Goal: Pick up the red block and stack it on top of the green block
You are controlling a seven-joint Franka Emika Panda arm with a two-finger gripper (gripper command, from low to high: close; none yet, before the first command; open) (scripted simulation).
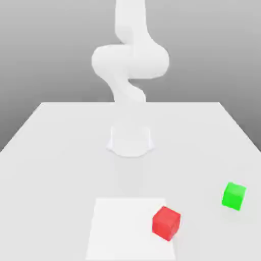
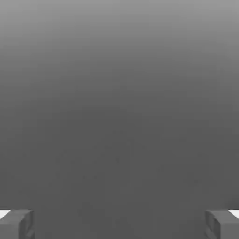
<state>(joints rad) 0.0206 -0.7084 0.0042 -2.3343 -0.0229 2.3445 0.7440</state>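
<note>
- Two fingertips (image 2: 16, 224) sit wide apart at the edges of my hand view, so the gripper (image 2: 119, 225) is spread with nothing between.
- Nearest in the exterior view: red block (image 1: 166, 223), on the table (image 1: 51, 153).
- Green block (image 1: 234, 196) sits a bit farther back, toward that view's right.
- I can't tell which way either block lies from the gripper.

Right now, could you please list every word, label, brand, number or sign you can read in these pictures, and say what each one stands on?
There is no readable text in either view.
The red block has plain faces, no lettering.
The green block has plain faces, no lettering.
The white table and the square patch under the red block carry no marks.
The arm and the tool show no brand or number.
</note>
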